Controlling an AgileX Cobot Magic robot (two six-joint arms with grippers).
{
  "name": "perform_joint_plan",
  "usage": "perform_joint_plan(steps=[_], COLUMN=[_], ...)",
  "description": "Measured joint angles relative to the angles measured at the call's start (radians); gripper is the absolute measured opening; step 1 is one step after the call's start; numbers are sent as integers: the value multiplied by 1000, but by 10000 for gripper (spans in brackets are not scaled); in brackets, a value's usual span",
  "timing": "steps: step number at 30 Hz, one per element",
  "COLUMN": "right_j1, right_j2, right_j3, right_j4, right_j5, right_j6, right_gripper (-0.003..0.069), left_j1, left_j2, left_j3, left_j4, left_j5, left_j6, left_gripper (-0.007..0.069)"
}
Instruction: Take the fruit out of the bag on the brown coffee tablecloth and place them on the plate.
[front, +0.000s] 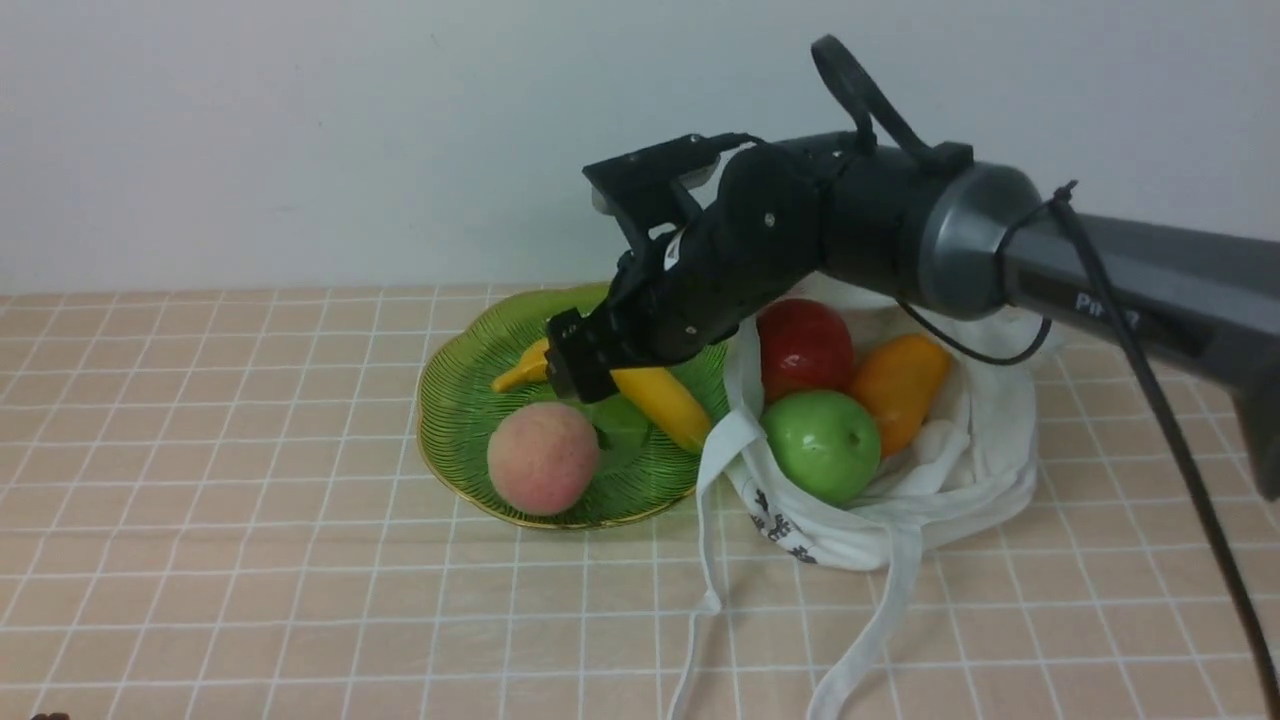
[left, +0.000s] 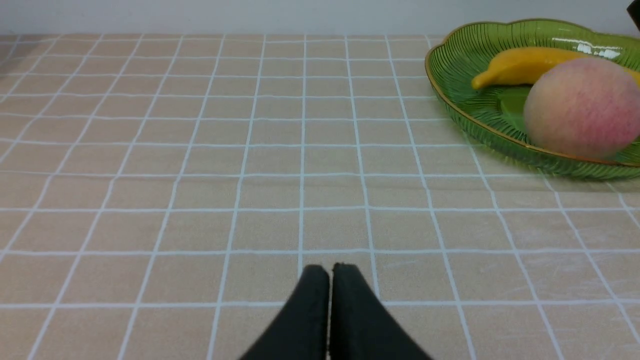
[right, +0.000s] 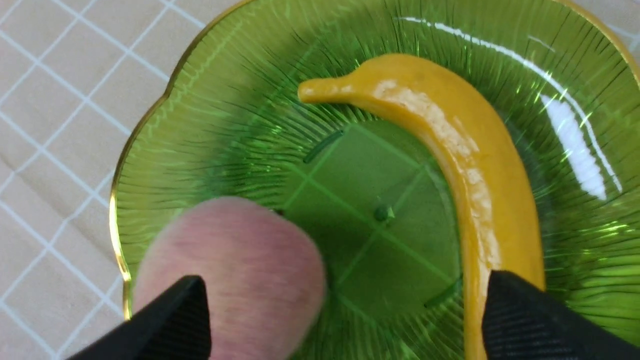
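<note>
Spread empty over the green glass plate (front: 455, 420), the right gripper (front: 578, 372) has the fruit-filled white cloth bag (front: 985, 470) on its right.

A robot lab, it seems: bare white wall (front: 300, 130) behind a tabletop (front: 200, 620) under checked cloth (front: 250, 380), a robot arm (front: 1120, 270) above.

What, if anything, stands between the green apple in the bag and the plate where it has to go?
The cloth edge of the bag lies between the green apple and the plate. On the plate, the banana lies on the side nearest the bag and the peach sits near the front; the middle is bare.
</note>
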Motion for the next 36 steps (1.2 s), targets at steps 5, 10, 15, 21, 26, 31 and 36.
perform_joint_plan(steps=[5,10,15,21,26,31,36], right_j1=[0,0,-19,-73,-79,-79,-79], right_j2=[2,-3,-97,-339,-593,-861,-1187], right_j3=[-180,-437,-494,-326,-38,293,684], right_j4=[-93,-212,-320,-341,-341,-340,-340], right_j5=[265,470,497,503,505,504,342], right_j6=[0,0,26,128,148,227,291], right_gripper=[644,446,152,-7,-13,-13,-13], left_j1=[0,0,0,0,0,0,0], left_j2=[0,0,0,0,0,0,0], left_j3=[0,0,0,0,0,0,0], left_j4=[0,0,0,0,0,0,0], left_j5=[0,0,0,0,0,0,0], left_j6=[0,0,0,0,0,0,0], left_gripper=[-8,-8,-8,-8,-8,-8,-8])
